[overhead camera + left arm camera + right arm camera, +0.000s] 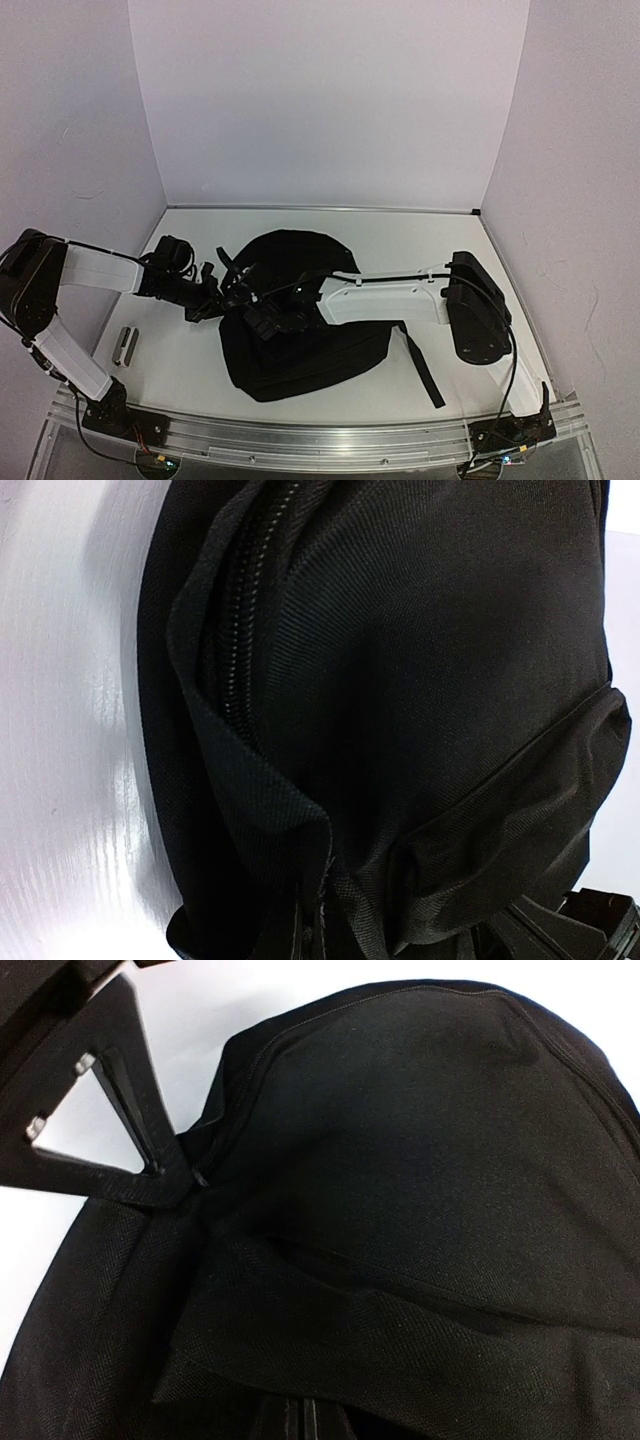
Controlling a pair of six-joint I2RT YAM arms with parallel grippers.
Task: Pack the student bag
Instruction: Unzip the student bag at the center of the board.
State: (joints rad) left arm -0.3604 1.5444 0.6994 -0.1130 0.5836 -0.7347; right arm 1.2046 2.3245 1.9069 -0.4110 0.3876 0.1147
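Note:
The student bag, a large black fabric backpack, lies flat in the middle of the table. My left gripper is at its left edge, shut on a fold of fabric beside the zipper. The bag fills the left wrist view, with the pinch at the bottom. My right gripper is just right of the left one, shut on a flap of the bag at the bottom of its view. One of the left gripper's fingers shows at the upper left of that view.
Two small grey bar-shaped items lie side by side on the table left of the bag. A black shoulder strap trails toward the front right. Pale walls enclose the table on the left, back and right.

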